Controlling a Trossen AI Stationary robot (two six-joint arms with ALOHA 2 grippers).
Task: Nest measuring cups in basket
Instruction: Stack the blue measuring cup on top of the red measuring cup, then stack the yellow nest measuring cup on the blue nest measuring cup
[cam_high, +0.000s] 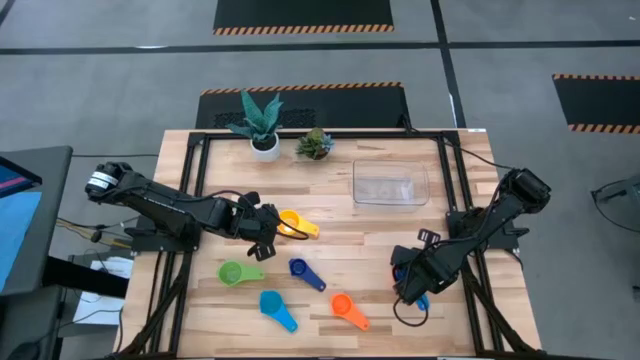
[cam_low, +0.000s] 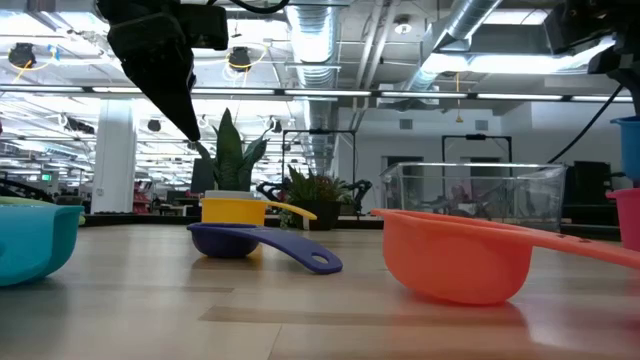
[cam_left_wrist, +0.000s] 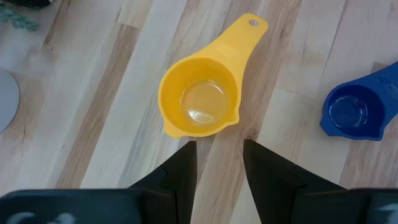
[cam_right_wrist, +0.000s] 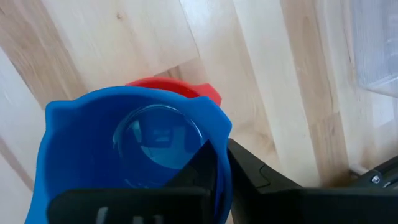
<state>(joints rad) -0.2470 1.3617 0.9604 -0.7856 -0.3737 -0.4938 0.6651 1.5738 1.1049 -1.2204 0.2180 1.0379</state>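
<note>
Left arm reaches in from the table's left edge, stretched low across the wood toward centre. Left gripper (cam_left_wrist: 217, 163) hovers just short of the yellow plastic measuring cup (cam_left_wrist: 200, 99), fingers a narrow gap apart, holding nothing. That cup sits upright, handle pointing away from the gripper.

On the butcher-block table (cam_high: 340, 228), left to right: green round cup (cam_high: 238, 273) in front of the left gripper, light blue cup (cam_high: 276, 308) nearer the front edge, dark blue cup (cam_high: 304, 271) mid-table, orange cup (cam_high: 347, 310) near the front. All are apart from each other and none is nested.

Clear plastic rectangular basket (cam_high: 390, 184) sits toward the back, right of centre, no cups in it, well apart from the loose cups.

Right arm comes in from the right edge, elbow bent, wrist dropped toward the front right of the table. Right gripper (cam_right_wrist: 214, 163) is clamped on the rim of a mid-blue plastic cup (cam_right_wrist: 134, 146), one finger inside the bowl. A red cup (cam_right_wrist: 180, 89) lies on the table directly under/behind it.

White-potted plant (cam_high: 262, 127) and a small green plant (cam_high: 315, 144) stand at the back edge.

No readable labels or writing on anything.
</note>
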